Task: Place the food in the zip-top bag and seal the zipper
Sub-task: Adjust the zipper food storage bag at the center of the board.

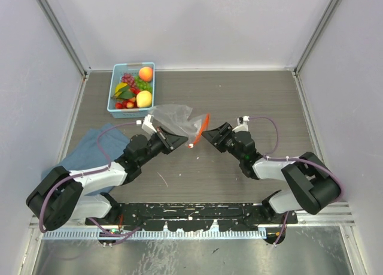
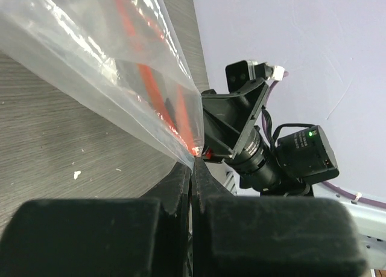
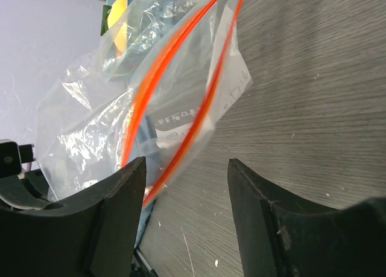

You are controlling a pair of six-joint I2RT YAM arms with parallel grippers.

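Clear, crinkly film made up the zip-top bag (image 1: 173, 118), which sat lifted near the middle of the worktop (image 1: 251, 101). All the food (image 1: 133, 90) lay in the light blue basket (image 1: 111, 101) at about 11 o'clock from the bag.

The main risk, as I judged it, was the thin hold. The left end effector (image 2: 192, 167), at 8 o'clock of the bag, was clamped fully closed on only a corner of film, so a tug from the other arm could pull the bag free. A second risk was that the right end effector (image 3: 187, 168) might close across both runs of the zipper (image 3: 169, 78) and press the mouth shut before any fruit went in. With both arms occupied at the bag, nothing was free to fetch the fruit either.

The right end effector stood at 3 o'clock of the bag with its jaws wide apart and gripping nothing. The orange mouth edge reached down towards one finger — whether it touched there I could not tell.
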